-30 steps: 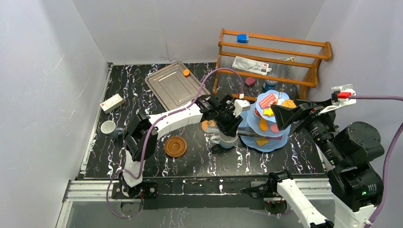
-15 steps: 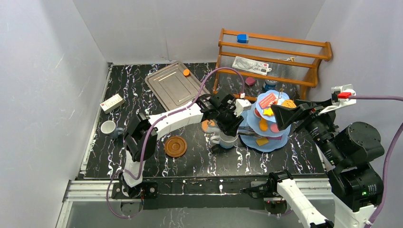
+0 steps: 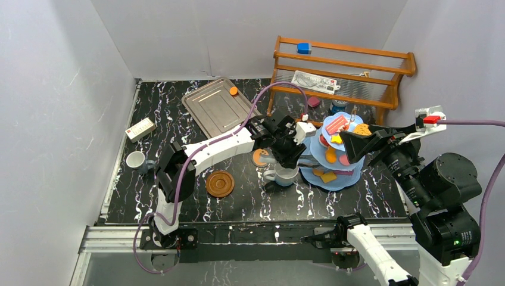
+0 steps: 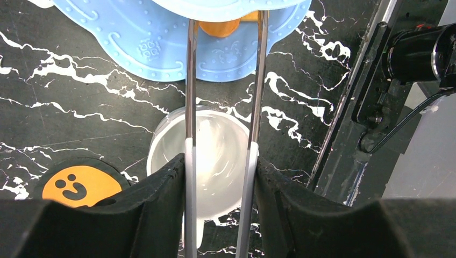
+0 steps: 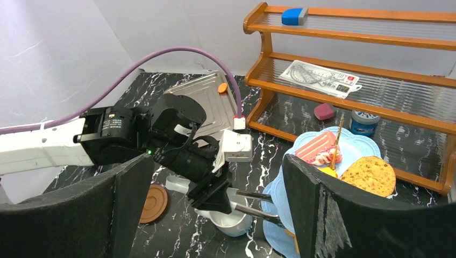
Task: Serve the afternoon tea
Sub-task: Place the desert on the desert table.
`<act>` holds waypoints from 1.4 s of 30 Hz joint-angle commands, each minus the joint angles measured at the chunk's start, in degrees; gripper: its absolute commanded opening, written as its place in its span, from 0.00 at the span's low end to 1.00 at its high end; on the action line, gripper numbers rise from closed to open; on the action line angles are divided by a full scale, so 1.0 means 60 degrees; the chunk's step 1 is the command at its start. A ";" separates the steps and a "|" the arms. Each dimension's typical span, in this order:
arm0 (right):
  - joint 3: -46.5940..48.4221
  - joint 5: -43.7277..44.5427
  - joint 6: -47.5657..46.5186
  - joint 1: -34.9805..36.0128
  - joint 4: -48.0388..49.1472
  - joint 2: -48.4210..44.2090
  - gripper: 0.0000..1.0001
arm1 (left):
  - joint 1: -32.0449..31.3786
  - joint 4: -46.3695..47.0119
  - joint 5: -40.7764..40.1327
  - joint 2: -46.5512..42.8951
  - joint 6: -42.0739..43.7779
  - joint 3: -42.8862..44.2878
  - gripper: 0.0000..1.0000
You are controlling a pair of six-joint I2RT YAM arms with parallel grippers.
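Left claw (image 4: 219, 177) pinches slim shiny tongs (image 4: 191, 80) over round mug (image 4: 218, 134).

Black left tool (image 4: 219, 166), purple cable (image 5: 188, 49)

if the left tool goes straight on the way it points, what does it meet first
Likely the orange pastry on the stand's bottom tier, between the tips of the tongs in the left tool; depth unclear.

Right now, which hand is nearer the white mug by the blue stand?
Left. The left hand hangs right above the white mug, gripping metal tongs; the right hand is open, on the far side of the blue stand.
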 commanded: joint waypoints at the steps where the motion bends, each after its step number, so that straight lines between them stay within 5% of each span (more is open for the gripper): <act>1: 0.0262 0.0111 -0.0015 0.0048 0.0523 -0.0096 0.99 | -0.0073 -0.0020 0.0045 -0.0100 0.0205 0.0403 0.44; 42: -0.0303 -0.0094 0.0158 0.0048 0.0389 -0.0119 0.99 | 0.0698 0.0051 -0.3738 -0.2559 -0.0644 -0.1504 0.38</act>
